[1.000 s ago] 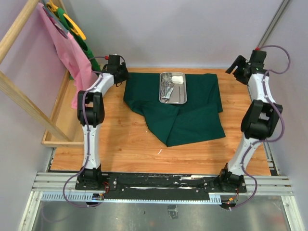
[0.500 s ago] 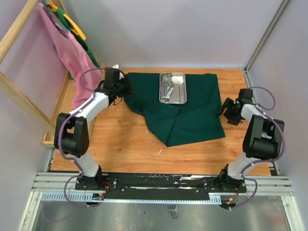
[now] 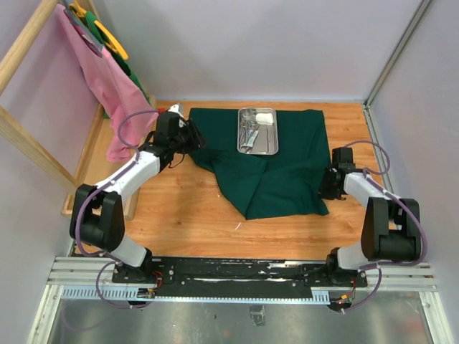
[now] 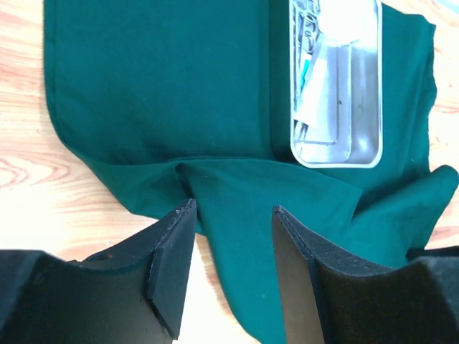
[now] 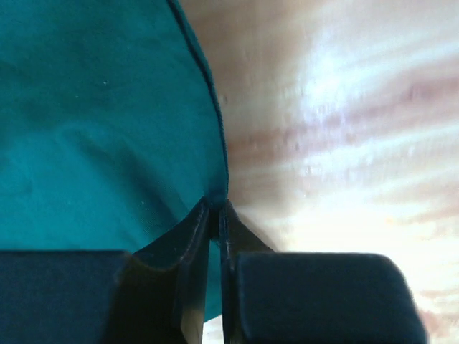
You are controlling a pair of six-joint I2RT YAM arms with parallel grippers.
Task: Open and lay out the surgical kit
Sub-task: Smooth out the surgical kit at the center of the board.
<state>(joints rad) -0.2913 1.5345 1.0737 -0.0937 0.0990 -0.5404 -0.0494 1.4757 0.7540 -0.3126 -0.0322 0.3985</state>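
Observation:
The surgical kit's dark green cloth wrap (image 3: 287,165) lies partly unfolded on the wooden table. On its back part stands the steel tray (image 3: 271,140) with thin steel instruments (image 3: 247,132) and a white gauze wad (image 3: 266,118). My left gripper (image 3: 192,137) hovers at the cloth's left edge. In the left wrist view that gripper (image 4: 233,211) is open, with a fold of the cloth (image 4: 158,79) running below the gap; the tray (image 4: 364,86) shows ahead. My right gripper (image 3: 327,188) sits low at the cloth's right edge. In the right wrist view it (image 5: 215,209) is shut on the hem of the cloth (image 5: 93,122).
A wooden rack (image 3: 29,150) stands on the left, with pink cloth (image 3: 107,86) and green and yellow items hanging from it. Grey walls close in the back and right. Bare wood (image 3: 186,208) lies in front of the cloth.
The right arm came down from the back right corner to the cloth's right edge and its jaws closed on the hem. The left arm bent its elbow out to the left and brought its gripper a little to the right, over the cloth's left edge.

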